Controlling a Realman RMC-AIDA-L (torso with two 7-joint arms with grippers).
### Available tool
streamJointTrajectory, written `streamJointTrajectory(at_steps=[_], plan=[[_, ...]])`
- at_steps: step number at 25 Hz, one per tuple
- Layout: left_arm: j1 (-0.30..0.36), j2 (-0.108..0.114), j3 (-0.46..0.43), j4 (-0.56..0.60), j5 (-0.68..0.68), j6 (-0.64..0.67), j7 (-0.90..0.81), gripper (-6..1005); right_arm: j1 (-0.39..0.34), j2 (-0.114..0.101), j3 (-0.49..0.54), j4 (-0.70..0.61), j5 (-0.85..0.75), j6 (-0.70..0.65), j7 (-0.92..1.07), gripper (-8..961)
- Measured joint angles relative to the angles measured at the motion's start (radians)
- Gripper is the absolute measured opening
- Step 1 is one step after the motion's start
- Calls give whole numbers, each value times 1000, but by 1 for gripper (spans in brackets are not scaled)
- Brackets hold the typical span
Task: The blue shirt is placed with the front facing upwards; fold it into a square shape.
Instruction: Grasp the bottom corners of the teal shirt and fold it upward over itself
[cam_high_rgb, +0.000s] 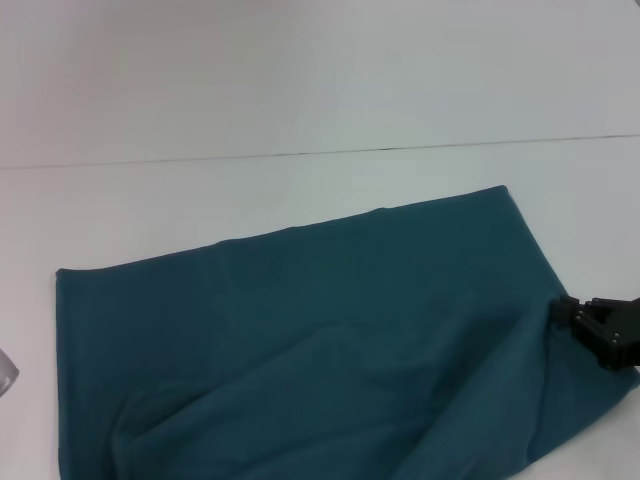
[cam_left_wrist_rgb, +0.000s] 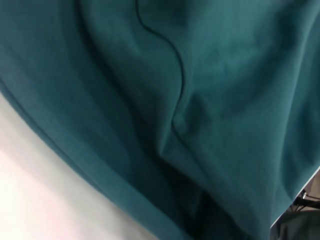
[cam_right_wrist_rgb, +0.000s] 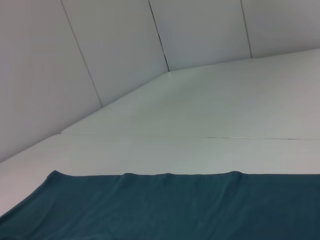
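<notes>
The blue shirt (cam_high_rgb: 300, 340) lies spread over the white table as a plain teal sheet, with no lettering showing. Creases rise across it toward its right edge, where my black right gripper (cam_high_rgb: 563, 312) is shut on the cloth. In the right wrist view the shirt (cam_right_wrist_rgb: 175, 210) has a straight folded edge, with bare table beyond it. Draped shirt fabric (cam_left_wrist_rgb: 225, 75) with a hem fills the left wrist view at close range. My left gripper does not show in any view.
The white table (cam_high_rgb: 300, 200) runs back past a seam line, with a white wall (cam_right_wrist_rgb: 115, 45) behind it. A small grey object (cam_high_rgb: 5, 372) sits at the far left edge of the head view.
</notes>
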Motion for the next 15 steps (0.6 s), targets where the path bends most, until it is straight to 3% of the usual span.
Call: streamJointTrajectory(at_steps=[5, 10, 15], plan=[[-7, -5, 20, 10, 9, -12, 0, 478, 0, 0, 0, 0, 0, 2, 0, 38], [-11, -8, 48, 6, 11, -23, 0, 368, 0, 0, 0, 0, 0, 5, 0, 38], [-15, -9, 71, 5, 13, -43, -4, 147, 3, 0, 0, 7, 0, 8, 0, 38]])
